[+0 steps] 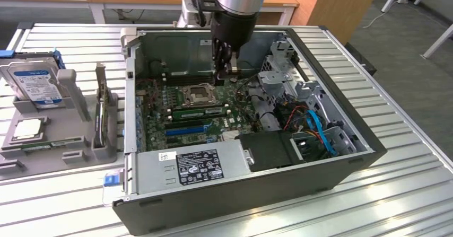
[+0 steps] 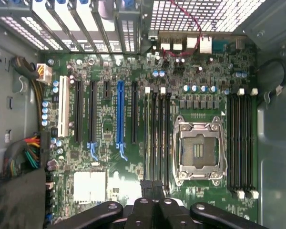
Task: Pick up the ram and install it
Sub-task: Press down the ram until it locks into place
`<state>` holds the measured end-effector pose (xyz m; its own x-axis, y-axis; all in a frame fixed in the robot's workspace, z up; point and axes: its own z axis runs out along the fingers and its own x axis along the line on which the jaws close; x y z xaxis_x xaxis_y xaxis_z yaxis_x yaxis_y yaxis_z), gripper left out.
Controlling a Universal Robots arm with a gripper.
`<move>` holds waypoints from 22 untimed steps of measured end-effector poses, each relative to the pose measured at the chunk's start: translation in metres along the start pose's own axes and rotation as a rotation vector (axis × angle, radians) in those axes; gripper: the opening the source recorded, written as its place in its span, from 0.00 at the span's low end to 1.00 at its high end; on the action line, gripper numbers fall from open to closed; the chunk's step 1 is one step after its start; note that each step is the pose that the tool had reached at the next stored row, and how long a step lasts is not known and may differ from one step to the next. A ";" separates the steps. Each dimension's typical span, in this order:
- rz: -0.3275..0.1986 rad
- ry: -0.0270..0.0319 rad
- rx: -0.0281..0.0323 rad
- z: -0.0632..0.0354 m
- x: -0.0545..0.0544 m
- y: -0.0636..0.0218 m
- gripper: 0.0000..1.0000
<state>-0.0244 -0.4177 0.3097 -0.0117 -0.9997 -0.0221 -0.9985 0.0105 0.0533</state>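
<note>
gripper (image 1: 225, 79) fingers pressed fully together, nothing seen held. ram (image 1: 200, 110) stood in the slot beside the cpu socket (image 1: 196, 95), on its pci side. its long axis ran along the slot, straight out from the fingertips (image 2: 147, 192), which hung over one end.

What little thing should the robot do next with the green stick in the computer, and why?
Probably lower straight down and press on the ram. It already stands slotted in beside the processor socket, and the shut gripper seems to hang over one end of it, so a gentle push could seat it fully.
</note>
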 end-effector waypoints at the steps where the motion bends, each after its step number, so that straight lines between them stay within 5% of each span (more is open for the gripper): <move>1: 0.000 0.0000 0.0000 -0.0001 0.000 -0.0022 0.10; 9: 0.000 -0.0001 0.0000 -0.0009 0.000 -0.0177 0.10; 22: 0.000 -0.0004 -0.0001 0.0061 0.000 -0.0181 0.10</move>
<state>-0.0066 -0.4177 0.3027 -0.0117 -0.9997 -0.0226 -0.9985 0.0105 0.0534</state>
